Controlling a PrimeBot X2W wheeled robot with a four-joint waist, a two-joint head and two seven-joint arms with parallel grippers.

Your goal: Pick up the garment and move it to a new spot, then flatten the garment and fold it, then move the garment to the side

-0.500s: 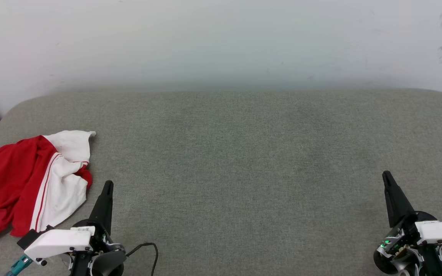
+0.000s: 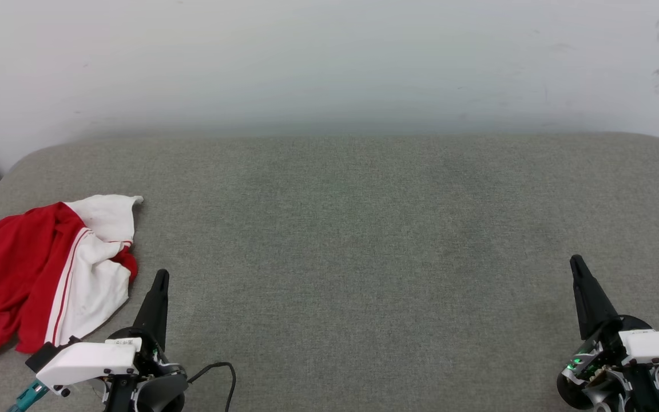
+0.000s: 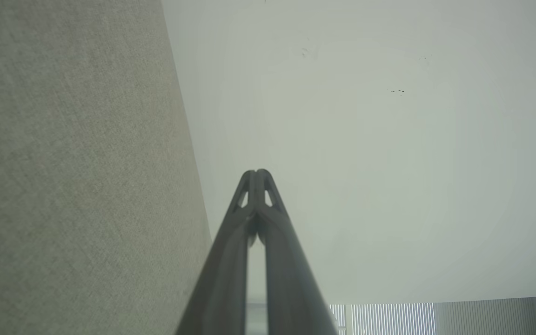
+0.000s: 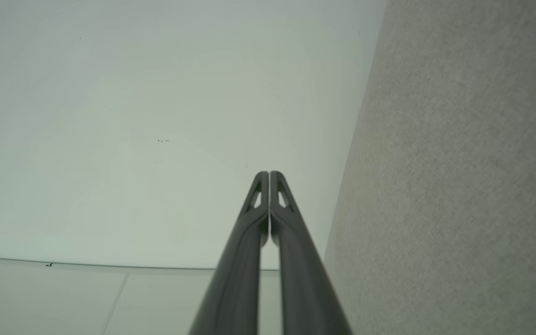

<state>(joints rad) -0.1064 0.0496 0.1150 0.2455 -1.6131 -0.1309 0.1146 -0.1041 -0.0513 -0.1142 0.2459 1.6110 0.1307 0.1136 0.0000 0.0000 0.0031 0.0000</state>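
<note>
The crumpled red jersey shirt with white panels (image 2: pixel 26 274) lies at the left end of the grey fabric-covered counter (image 2: pixel 364 240). Near its white edge, the left hand (image 2: pixel 160 278) has its dark fingers pressed together, holding nothing. The right hand (image 2: pixel 576 264), well apart, is likewise pressed together and empty.

A big soft pad (image 2: pixel 364 240) covered in gray cloth is seen across the middle and bottom of the head view. Round corners are seen at its upper left and upper right. A red and white shirt (image 2: pixel 15 280) is laid on it in a crumpled heap at the left edge of the frame. The white part is turned toward the middle.
</note>
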